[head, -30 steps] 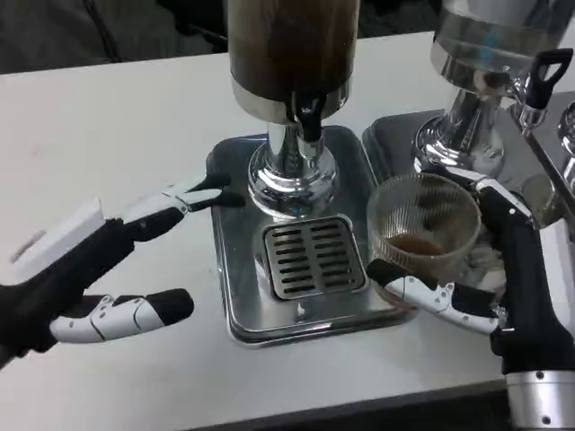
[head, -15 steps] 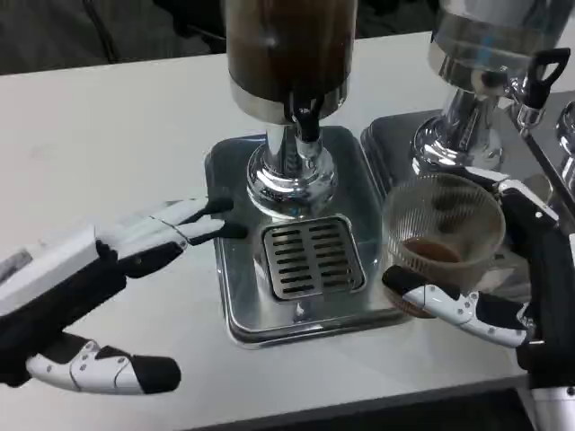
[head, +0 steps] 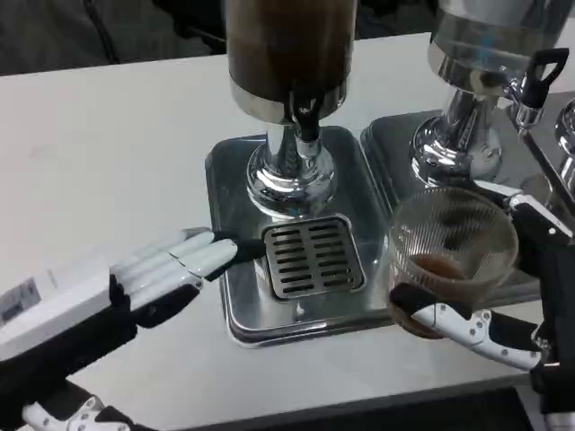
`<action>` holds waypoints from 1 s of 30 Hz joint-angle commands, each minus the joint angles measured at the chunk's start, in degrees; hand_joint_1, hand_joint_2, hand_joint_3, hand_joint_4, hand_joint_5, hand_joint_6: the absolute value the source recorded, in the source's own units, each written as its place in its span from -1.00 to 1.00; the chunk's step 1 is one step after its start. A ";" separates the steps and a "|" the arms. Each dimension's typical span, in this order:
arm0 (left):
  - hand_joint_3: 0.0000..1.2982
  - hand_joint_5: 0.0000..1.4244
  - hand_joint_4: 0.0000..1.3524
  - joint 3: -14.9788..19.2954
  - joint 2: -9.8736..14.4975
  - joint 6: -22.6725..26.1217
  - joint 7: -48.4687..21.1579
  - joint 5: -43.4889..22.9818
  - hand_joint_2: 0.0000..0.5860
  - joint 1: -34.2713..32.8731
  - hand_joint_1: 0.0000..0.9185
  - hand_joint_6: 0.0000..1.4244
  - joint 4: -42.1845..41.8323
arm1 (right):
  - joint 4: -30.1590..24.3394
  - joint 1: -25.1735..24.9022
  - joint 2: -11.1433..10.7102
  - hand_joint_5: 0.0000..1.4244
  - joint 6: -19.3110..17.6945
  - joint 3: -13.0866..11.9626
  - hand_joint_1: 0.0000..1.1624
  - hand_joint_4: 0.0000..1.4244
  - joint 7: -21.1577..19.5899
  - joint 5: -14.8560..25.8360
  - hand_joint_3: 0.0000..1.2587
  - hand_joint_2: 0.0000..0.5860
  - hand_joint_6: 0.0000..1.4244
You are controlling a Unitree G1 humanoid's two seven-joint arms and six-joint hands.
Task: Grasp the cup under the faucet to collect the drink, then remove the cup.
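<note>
A ribbed clear cup (head: 452, 254) holding a little brown drink sits in the right hand (head: 503, 287), fingers wrapped around its base and far side, to the right of the drip tray (head: 243, 305) and clear of the faucet (head: 306, 126). The left hand (head: 108, 301) lies flat with fingers pressed together, holding nothing, their tips in the air, clear of the tray's slotted grate (head: 312, 257). A second dispenser (head: 476, 81) stands behind the cup.
</note>
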 commanded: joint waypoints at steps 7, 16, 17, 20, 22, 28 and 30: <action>-1.00 -1.00 -1.00 0.13 2.43 -3.05 0.59 0.13 -0.74 2.71 -1.00 -1.00 -2.05 | -4.93 2.67 0.68 0.68 -0.51 -0.58 1.00 0.48 1.62 1.76 0.45 -0.56 1.00; -1.00 -1.00 -1.00 1.19 3.46 -4.74 0.83 1.53 -0.74 3.61 -1.00 -1.00 -3.30 | -6.41 3.15 0.56 0.68 -0.40 -0.90 1.00 0.48 3.16 2.88 0.45 -0.53 1.00; -1.00 -1.00 -1.00 1.54 3.66 -5.15 0.80 1.98 -0.74 3.70 -1.00 -1.00 -3.46 | -6.52 3.16 0.55 0.68 -0.33 -0.86 1.00 0.48 3.33 2.93 0.45 -0.53 1.00; -1.00 -1.00 -1.00 2.36 4.10 -6.19 0.99 3.34 -0.74 3.95 -1.00 -1.00 -4.10 | -6.67 3.19 0.53 0.68 -0.30 -0.93 1.00 0.48 3.86 3.40 0.45 -0.52 1.00; -1.00 -1.00 -1.00 2.80 4.54 -6.84 1.14 4.16 -0.75 4.03 -1.00 -1.00 -4.40 | -6.72 3.15 0.55 0.68 -0.32 -0.96 1.00 0.48 4.12 3.69 0.45 -0.51 1.00; -0.99 -1.00 -1.00 2.97 5.23 -6.96 1.96 5.17 -0.77 4.06 -1.00 -1.00 -4.55 | -7.05 3.25 0.84 0.69 -0.50 -1.11 1.00 0.48 4.34 3.72 0.45 -0.50 1.00; -0.99 -1.00 -1.00 2.84 5.31 -6.79 2.20 5.16 -0.77 3.97 -1.00 -1.00 -4.44 | -7.13 3.37 0.92 0.70 -0.51 -1.12 1.00 0.49 4.31 3.70 0.45 -0.50 1.00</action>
